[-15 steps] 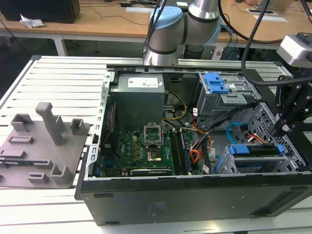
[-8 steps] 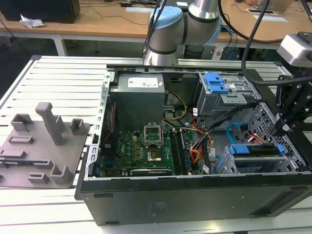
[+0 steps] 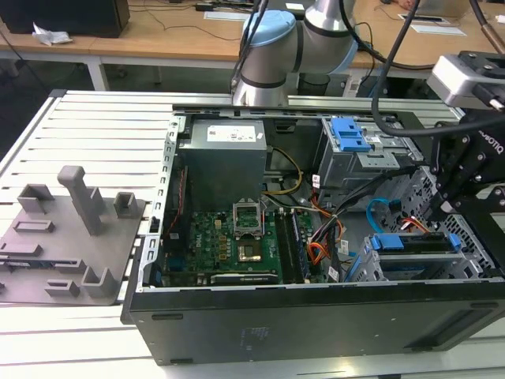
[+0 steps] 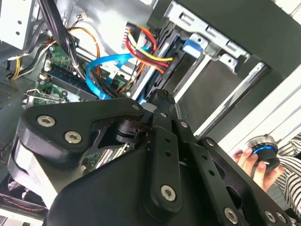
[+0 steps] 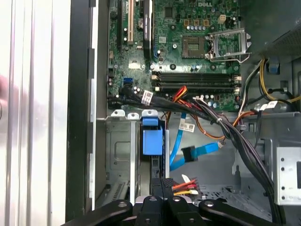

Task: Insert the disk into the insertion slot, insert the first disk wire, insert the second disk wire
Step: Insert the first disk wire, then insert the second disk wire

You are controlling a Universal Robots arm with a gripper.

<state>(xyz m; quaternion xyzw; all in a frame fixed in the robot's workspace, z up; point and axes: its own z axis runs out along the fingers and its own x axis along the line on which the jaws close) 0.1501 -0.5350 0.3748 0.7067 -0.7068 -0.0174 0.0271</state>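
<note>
The disk (image 5: 151, 141), silver in its bright blue caddy, sits in the insertion slot (image 5: 120, 150), a grey perforated cage; in the exterior view the disk (image 3: 410, 243) lies in the case's right front corner. My gripper (image 5: 162, 184) stands over the disk's end, fingers together, and the red-yellow-black first disk wire (image 5: 186, 187) runs in at its tips. The second wrist view shows the gripper (image 4: 160, 96) with those wires (image 4: 146, 49) just beyond its fingertips. The light-blue second disk wire (image 5: 197, 150) lies loose beside the disk, its black connector free. My gripper (image 3: 442, 207) hangs at the case's right.
A grey cage with a blue latch (image 3: 351, 134) stands behind the disk bay. The motherboard (image 3: 229, 237) and power supply (image 3: 225, 154) fill the case's left. A black cable bundle (image 5: 211, 117) crosses near the disk. A grey fixture plate (image 3: 71, 229) lies at the exterior view's left. A person's hand (image 4: 249, 160) holds a round knob.
</note>
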